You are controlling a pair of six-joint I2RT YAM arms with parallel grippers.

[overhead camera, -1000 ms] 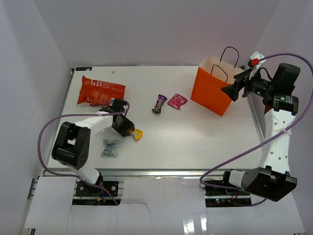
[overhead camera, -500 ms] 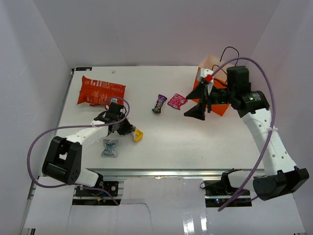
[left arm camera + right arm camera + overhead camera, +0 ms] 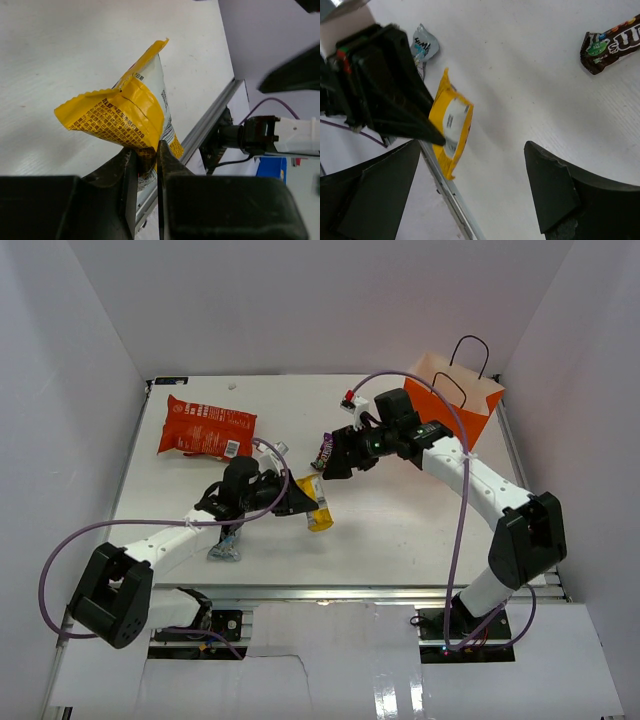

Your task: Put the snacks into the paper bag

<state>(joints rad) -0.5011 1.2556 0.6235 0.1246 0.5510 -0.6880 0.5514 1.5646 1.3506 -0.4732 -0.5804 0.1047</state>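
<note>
Yellow packet (image 3: 125,120) hangs over the table's (image 3: 400,530) near middle, well apart from the paper bag (image 3: 478,405), pinched only by its edge in my left gripper (image 3: 145,155), so my wide-spread, empty right gripper (image 3: 470,190) crowding in could knock it loose.

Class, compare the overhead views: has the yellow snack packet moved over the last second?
Yes. The yellow packet, pinched by the left gripper, has shifted right, farther from the red chip bag, which stayed put.

Top view looking down from behind, 2 wrist views close above table (image 3: 400,530) (both share yellow wrapper (image 3: 132,110))
</note>
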